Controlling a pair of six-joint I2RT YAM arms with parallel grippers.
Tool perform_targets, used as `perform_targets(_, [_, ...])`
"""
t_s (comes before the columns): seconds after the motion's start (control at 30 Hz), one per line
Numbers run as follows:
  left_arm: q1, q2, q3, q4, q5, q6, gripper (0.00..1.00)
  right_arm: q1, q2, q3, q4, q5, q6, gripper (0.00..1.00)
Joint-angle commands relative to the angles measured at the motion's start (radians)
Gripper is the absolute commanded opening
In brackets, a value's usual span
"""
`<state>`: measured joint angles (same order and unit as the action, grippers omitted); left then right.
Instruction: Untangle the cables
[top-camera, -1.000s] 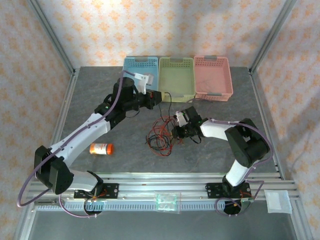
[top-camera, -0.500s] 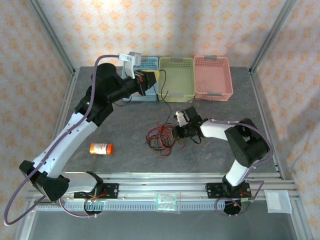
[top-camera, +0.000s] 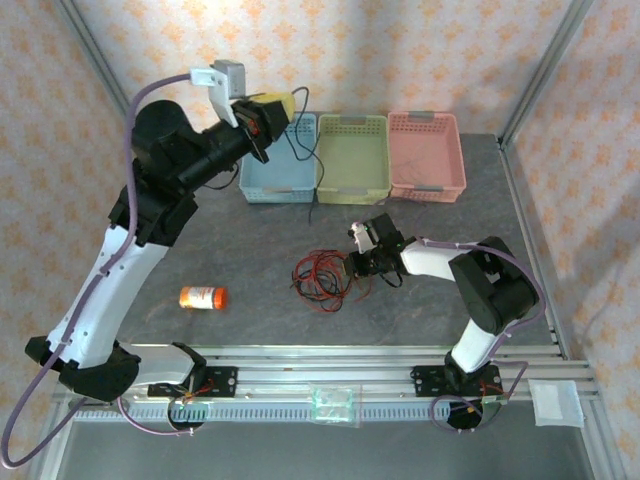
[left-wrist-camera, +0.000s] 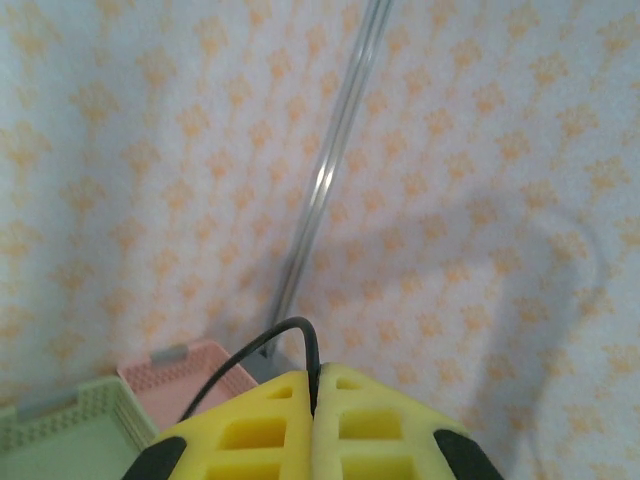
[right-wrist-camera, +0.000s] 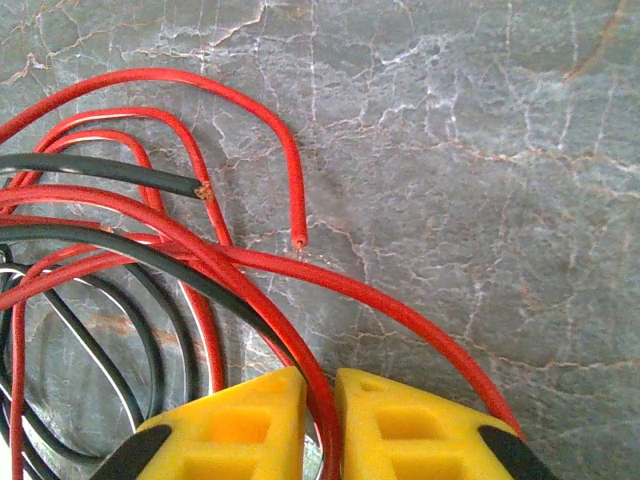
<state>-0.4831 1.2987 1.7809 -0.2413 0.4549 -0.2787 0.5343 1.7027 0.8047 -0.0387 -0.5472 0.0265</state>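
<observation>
Grey marbled table (top-camera: 250, 255); orange-patterned walls (top-camera: 400, 50). Cables (top-camera: 320, 278) at centre. Left gripper (top-camera: 278, 106), upper left, clamps black cable (left-wrist-camera: 290, 335). Right gripper (right-wrist-camera: 320, 388) pinches red cable (right-wrist-camera: 250, 268).

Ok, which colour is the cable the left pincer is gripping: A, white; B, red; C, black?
C: the left pincer is shut on a black cable that loops out between its fingers; the red cable is in the right pincer.
</observation>
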Motion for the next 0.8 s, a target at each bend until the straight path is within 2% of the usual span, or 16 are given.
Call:
perform_targets(0.0, [0.008, 0.04, 0.086, -0.017, -0.063, 0.066, 0.0, 0.012, 0.046, -0.011, 0.022, 0.061, 0.002, 0.17])
perform_targets(0.1, [0.008, 0.071, 0.127, -0.042, -0.091, 0.09, 0.0, 0.017, 0.01, 0.004, -0.005, 0.088, -0.005, 0.19])
perform_targets(0.37, [0.01, 0.121, 0.123, -0.058, -0.101, 0.105, 0.0, 0.029, -0.166, 0.028, -0.075, 0.128, -0.02, 0.42])
perform_targets(0.53, [0.018, 0.148, 0.069, 0.004, -0.065, 0.095, 0.0, 0.03, -0.297, 0.042, -0.093, 0.243, -0.006, 0.51])
perform_targets(0.67, [0.028, 0.213, 0.09, 0.02, -0.027, 0.096, 0.0, 0.03, -0.415, 0.025, -0.046, 0.322, 0.033, 0.57])
perform_targets(0.77, [0.034, 0.272, 0.111, 0.039, -0.02, 0.091, 0.0, 0.023, -0.497, 0.006, 0.0, 0.397, 0.091, 0.57])
